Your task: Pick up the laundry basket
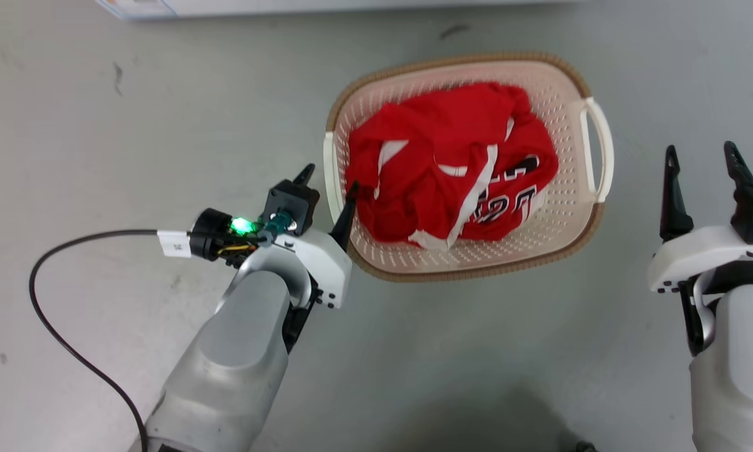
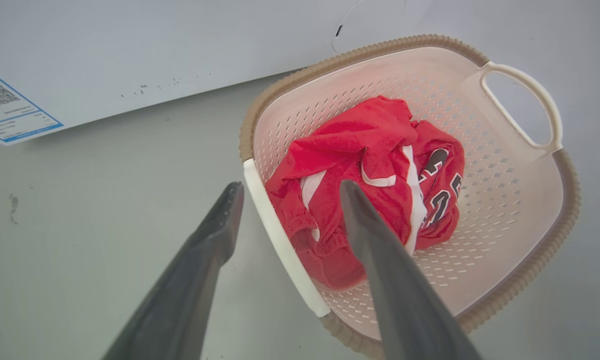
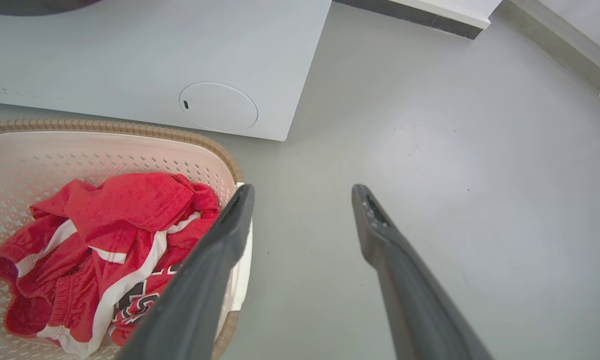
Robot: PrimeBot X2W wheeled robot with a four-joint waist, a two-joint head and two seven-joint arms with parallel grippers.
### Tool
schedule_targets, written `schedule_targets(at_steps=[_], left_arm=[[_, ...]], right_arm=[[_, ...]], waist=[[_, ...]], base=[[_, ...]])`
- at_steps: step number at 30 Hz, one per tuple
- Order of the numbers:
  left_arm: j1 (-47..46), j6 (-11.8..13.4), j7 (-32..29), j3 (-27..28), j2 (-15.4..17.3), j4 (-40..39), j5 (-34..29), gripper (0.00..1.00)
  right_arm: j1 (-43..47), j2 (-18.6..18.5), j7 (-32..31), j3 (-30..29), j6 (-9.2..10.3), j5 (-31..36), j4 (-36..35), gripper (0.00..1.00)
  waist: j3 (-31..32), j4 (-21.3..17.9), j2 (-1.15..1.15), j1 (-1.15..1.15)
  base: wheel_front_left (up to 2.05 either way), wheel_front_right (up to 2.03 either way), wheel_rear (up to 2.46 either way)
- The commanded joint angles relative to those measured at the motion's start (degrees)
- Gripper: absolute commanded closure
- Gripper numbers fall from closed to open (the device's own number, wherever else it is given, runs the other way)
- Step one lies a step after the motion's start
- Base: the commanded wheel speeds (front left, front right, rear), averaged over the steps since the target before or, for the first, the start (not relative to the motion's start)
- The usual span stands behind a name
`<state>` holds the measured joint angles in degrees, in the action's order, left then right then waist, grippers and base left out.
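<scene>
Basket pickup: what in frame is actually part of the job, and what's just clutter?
Job:
- laundry basket
- its left handle, straddled by the open left gripper
- its right handle
- open right gripper, beside it

Lying about:
- red jersey inside the basket
- white washer behind
- black cable at the left wrist

Folded, unreadable black numerals are seen on the crumpled red jersey (image 2: 330,160); a QR code is printed on the blue-bordered white sticker (image 2: 14,107).

Likely a laundry room: white washer (image 3: 104,65), laundry basket (image 3: 129,128), grey floor (image 3: 455,175).
</scene>
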<state>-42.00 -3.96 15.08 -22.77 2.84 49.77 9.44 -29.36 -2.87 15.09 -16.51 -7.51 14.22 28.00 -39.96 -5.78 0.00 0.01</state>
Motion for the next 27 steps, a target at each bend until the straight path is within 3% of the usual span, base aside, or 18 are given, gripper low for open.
schedule_targets(at_steps=[1, 12, 27], left_arm=[[-1.2, 0.3, 0.1, 0.1, 0.1, 0.6, 0.3, 0.00], [-6.2, 1.0, 0.1, 1.2, 0.1, 4.6, 0.3, 0.00], [-9.1, 1.2, 0.0, -1.8, 0.2, 6.8, 2.6, 0.00]], right_arm=[[-1.3, 0.0, 0.1, 0.2, 0.04, 0.5, 0.8, 0.00], [-7.5, -0.3, 0.1, 0.5, 0.05, 4.3, 8.8, 0.00], [-15.4, -2.4, 0.1, -1.1, 0.05, 9.2, 19.8, 0.00]], waist=[[-2.9, -0.4, 0.00, -0.01], [-8.3, 0.4, 0.00, -0.01], [-13.4, 1.5, 0.00, -0.01]], base=[[0.00, 0.00, 0.00], [0.00, 0.00, 0.00], [0.00, 0.00, 0.00]])
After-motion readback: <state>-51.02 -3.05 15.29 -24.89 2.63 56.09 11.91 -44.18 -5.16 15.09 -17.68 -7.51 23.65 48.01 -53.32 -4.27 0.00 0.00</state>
